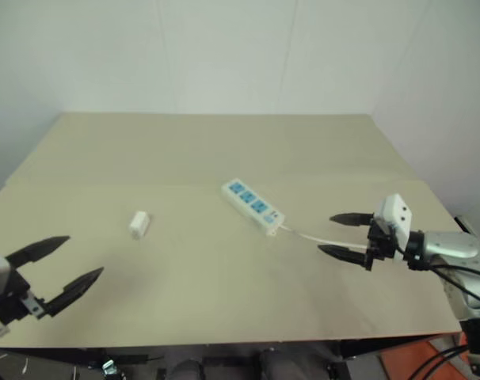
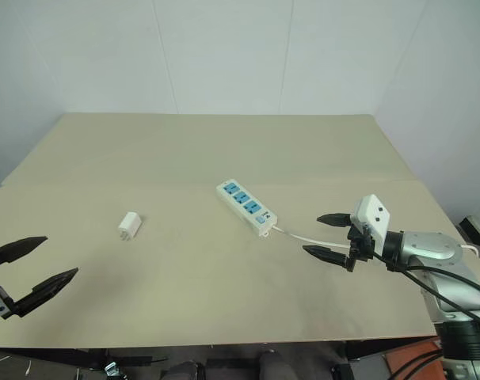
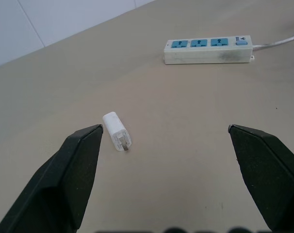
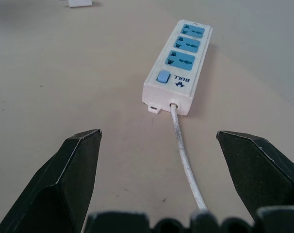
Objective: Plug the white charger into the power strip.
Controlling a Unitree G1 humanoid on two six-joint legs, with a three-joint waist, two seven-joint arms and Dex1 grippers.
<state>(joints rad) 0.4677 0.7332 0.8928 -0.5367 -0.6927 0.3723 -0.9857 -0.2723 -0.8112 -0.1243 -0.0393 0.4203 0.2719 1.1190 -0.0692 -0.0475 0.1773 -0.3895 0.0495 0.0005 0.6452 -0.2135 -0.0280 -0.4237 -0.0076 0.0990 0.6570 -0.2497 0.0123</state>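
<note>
The white charger (image 1: 139, 224) lies on its side on the tan table, left of centre, its metal prongs showing in the left wrist view (image 3: 117, 131). The power strip (image 1: 253, 206) lies flat at the table's middle, three blue socket faces up, its switch end and thin white cord (image 1: 310, 235) toward the right. My left gripper (image 1: 59, 267) hovers open near the front left edge, short of the charger. My right gripper (image 1: 343, 235) stands open over the cord, just right of the strip's switch end (image 4: 172, 87). Neither holds anything.
The tan table (image 1: 224, 150) is bordered by white walls behind and at the right. Its front edge runs just below both grippers. Black cables (image 1: 454, 285) hang along my right arm at the table's right corner.
</note>
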